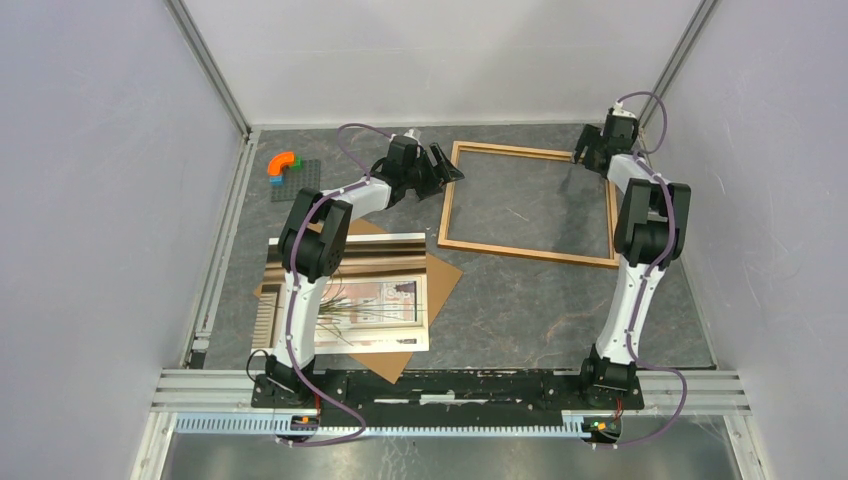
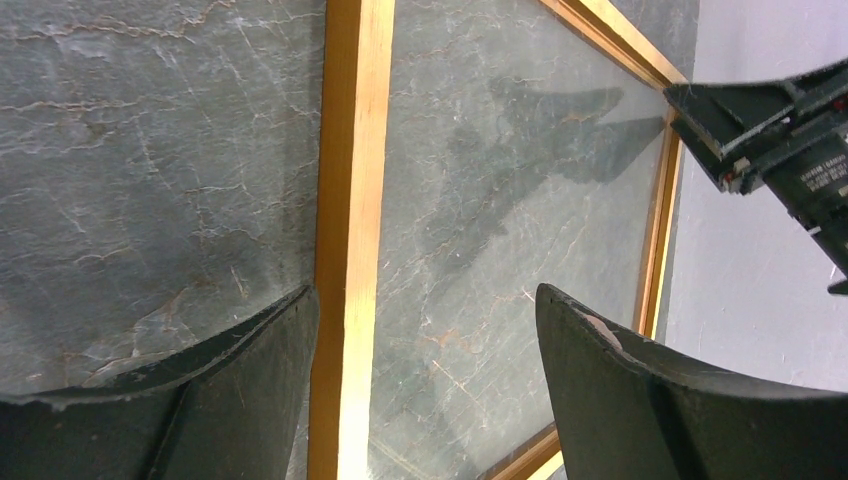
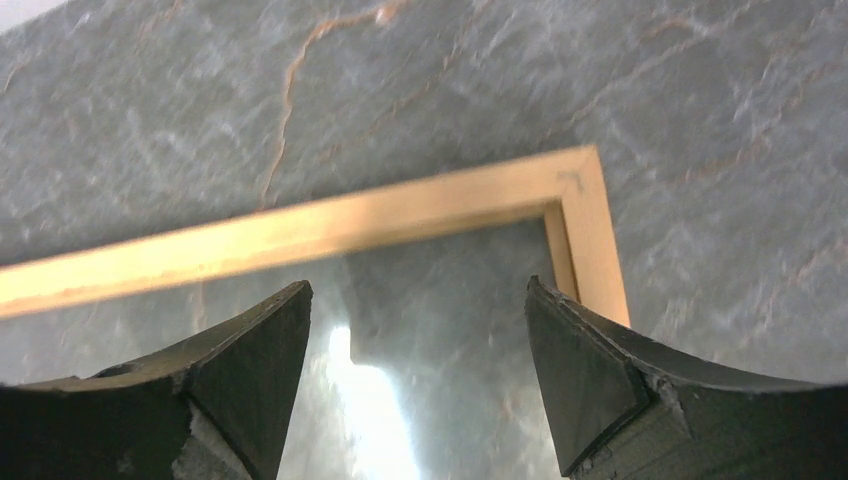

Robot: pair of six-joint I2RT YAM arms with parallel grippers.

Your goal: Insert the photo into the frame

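The frame (image 1: 525, 253), thin light wood, lies flat on the grey table at the back centre. My left gripper (image 1: 445, 165) hovers open over its far left corner. In the left wrist view the frame's rail (image 2: 350, 200) runs just inside the left finger of that gripper (image 2: 425, 295), untouched. My right gripper (image 1: 590, 150) hangs open over the far right corner. Its wrist view shows the frame's corner (image 3: 585, 200) beyond the open gripper (image 3: 415, 285), with nothing between the fingers. The photo (image 1: 375, 300) lies near the left arm's base.
A brown backing board (image 1: 440, 275) lies under the photo. Orange and blue bricks (image 1: 283, 165) sit on a grey baseplate (image 1: 305, 185) at the back left. Walls close in on three sides.
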